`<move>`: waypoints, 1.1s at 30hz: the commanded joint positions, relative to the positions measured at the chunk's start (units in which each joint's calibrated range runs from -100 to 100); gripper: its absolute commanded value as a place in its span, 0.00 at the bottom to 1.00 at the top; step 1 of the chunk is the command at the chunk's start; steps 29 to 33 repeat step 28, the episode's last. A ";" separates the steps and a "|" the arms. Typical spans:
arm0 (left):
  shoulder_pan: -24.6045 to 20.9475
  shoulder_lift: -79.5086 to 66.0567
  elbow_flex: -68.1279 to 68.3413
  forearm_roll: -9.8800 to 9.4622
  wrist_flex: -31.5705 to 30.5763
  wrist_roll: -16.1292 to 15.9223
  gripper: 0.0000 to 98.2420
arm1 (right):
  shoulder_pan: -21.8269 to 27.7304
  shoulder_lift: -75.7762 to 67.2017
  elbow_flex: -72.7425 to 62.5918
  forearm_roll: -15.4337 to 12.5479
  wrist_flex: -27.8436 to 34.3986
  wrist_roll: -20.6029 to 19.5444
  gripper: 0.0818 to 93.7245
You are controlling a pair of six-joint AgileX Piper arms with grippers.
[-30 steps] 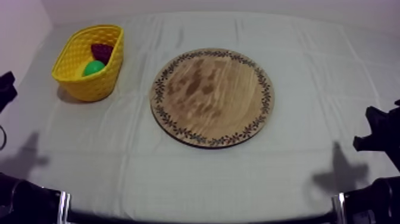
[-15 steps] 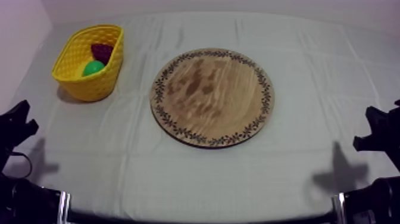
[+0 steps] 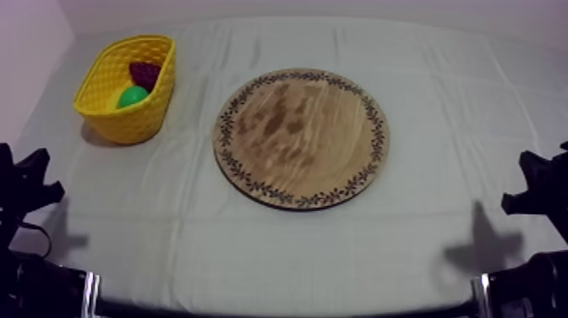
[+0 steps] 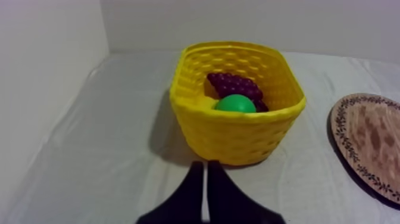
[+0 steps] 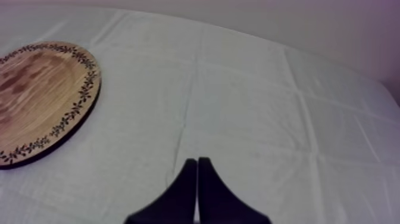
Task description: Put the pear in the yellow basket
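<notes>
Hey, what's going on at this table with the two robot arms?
Nothing is being handled right now. The pear lies inside the yellow basket next to a bunch of grapes, so the job looks done. The wooden board carries no fruit. The left gripper is shut on nothing, just in front of the basket. The right gripper is shut too, over the cloth beside the board.

- At far left the yellow basket [image 3: 127, 123] stands, its walls hemming the pear [image 3: 132, 96] and grapes [image 3: 145, 74].
- Open cloth [image 3: 186, 203] lies between basket and wooden board [image 3: 302, 138], and right of the board.
</notes>
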 commanded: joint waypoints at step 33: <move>-0.61 -0.02 0.81 0.15 -3.86 1.18 0.00 | -0.03 0.01 0.05 0.02 0.01 0.00 0.00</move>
